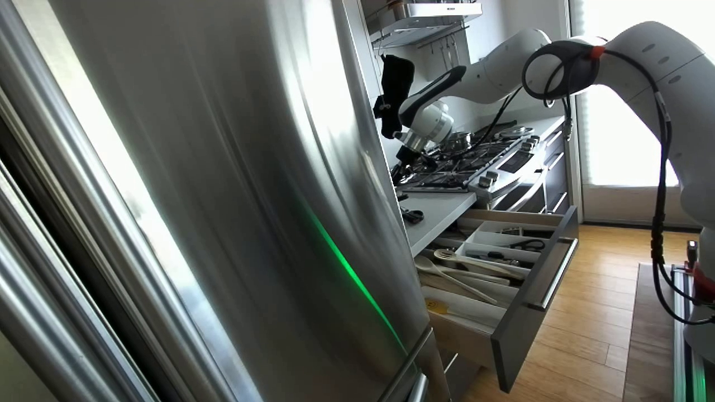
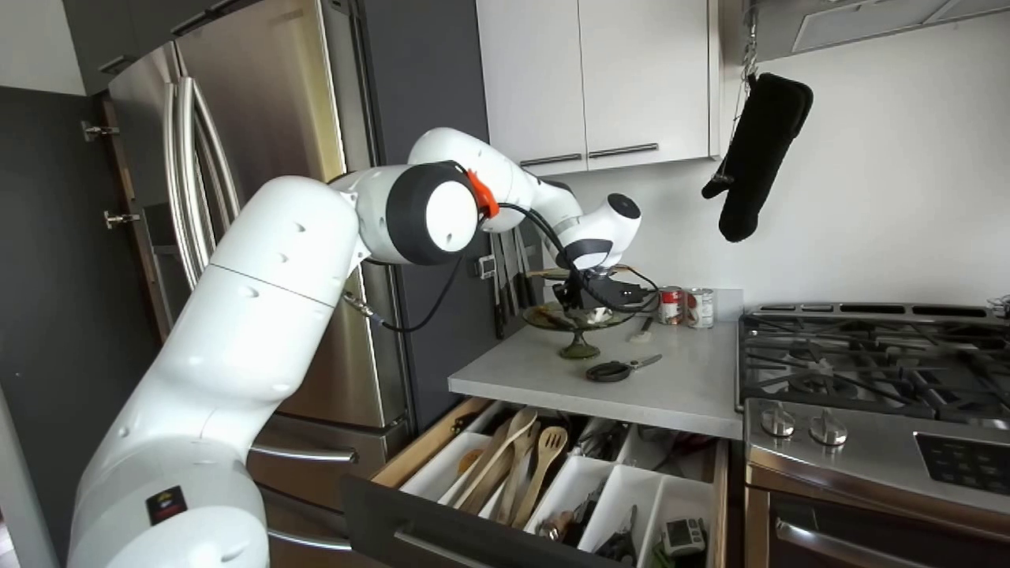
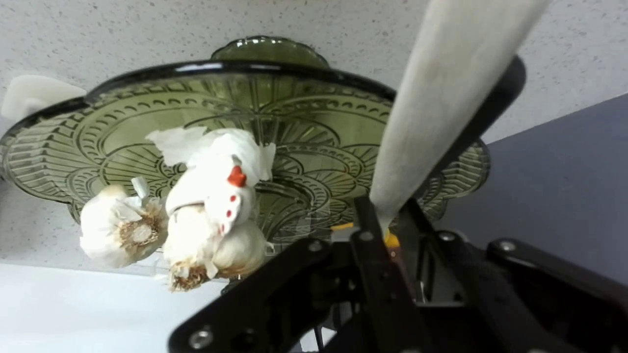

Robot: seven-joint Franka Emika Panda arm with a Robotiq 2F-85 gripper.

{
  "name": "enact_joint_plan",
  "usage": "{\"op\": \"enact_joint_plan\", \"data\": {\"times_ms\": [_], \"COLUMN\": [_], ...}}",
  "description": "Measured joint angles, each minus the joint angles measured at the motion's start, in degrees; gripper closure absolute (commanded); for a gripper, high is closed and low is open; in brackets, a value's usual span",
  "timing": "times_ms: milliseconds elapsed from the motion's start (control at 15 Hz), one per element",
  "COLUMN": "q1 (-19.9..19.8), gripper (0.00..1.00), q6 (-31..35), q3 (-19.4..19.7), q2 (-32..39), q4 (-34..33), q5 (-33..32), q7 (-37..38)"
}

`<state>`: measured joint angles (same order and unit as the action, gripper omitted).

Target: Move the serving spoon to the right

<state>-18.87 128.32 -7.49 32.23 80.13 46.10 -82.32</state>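
One serving spoon (image 3: 436,108), pale and long, is clamped in the pincer (image 3: 387,203) in the wrist view, reaching away from it until the frame cuts it off; a dark rounded shape (image 3: 508,81) behind the spoon is hard to identify. Beneath the pincer, a green glass stand (image 3: 122,122) bears garlic bulbs (image 3: 108,228) and a white hen figure (image 3: 220,198). In an exterior view, well below the pincer, a pulled-out drawer (image 2: 426,446) holds wooden utensils (image 2: 492,457) in white compartments (image 2: 580,477). In an exterior view, the pincer is a dark, unreadable patch, and the refrigerator (image 1: 251,195) covers part of the drawer lower down.
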Motion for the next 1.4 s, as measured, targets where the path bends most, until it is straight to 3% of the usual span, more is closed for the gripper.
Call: {"op": "enact_joint_plan", "data": {"times_ms": [667, 1400], "q1": [-2.38, -2.5], "gripper": [0.96, 0.96], "q6": [-13.33, -21.6], "q3": [3.36, 7.39], "q2": [-1.98, -2.02], "q4": [0.15, 0.19], "q5": [8.96, 16.67], "q7": [0.0, 1.72]}}
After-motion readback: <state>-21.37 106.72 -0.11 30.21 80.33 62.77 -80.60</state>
